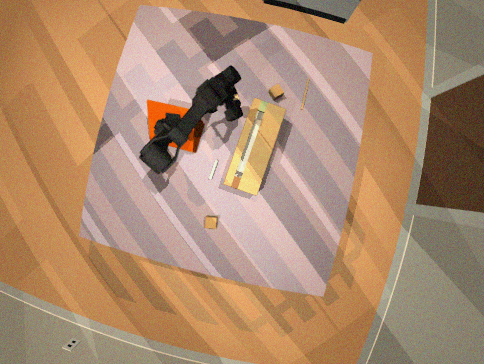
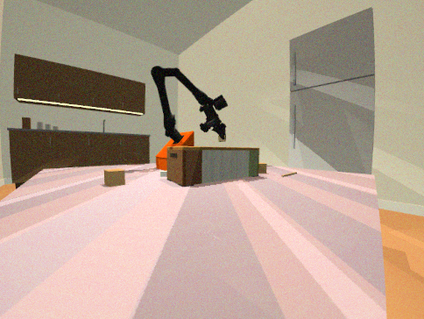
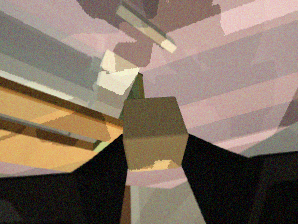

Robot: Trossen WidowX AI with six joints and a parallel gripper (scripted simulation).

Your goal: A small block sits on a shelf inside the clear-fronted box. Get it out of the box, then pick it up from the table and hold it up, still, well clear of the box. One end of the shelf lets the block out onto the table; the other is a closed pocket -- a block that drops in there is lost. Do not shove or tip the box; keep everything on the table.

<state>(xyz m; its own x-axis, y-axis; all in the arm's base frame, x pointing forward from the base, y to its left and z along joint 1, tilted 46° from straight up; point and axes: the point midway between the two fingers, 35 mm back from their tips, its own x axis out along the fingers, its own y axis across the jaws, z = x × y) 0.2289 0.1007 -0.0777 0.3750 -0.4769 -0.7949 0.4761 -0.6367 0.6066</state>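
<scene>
My gripper [image 2: 222,135] [image 3: 151,137] is shut on a small tan block [image 1: 237,96] [image 2: 222,138] [image 3: 155,131]. The block sits between the black fingertips in the wrist view, raised off the table. The long box [image 1: 267,150] [image 2: 184,166] [image 3: 95,122] stands on the table, with a yellow wooden top, a slot along it and a pale green end. In the top view the gripper is just left of the box's green end. In the exterior view the block shows above the level of the box top. The shelf inside cannot be made out.
One loose tan block [image 1: 276,92] [image 2: 262,167] lies beyond the green end, another [image 1: 211,222] [image 2: 114,177] off the brown end. A white bar [image 1: 213,170] [image 2: 163,173] lies between box and orange base [image 1: 153,112] [image 2: 161,163]. A thin stick [image 1: 305,94] [image 2: 289,174] lies right of the box.
</scene>
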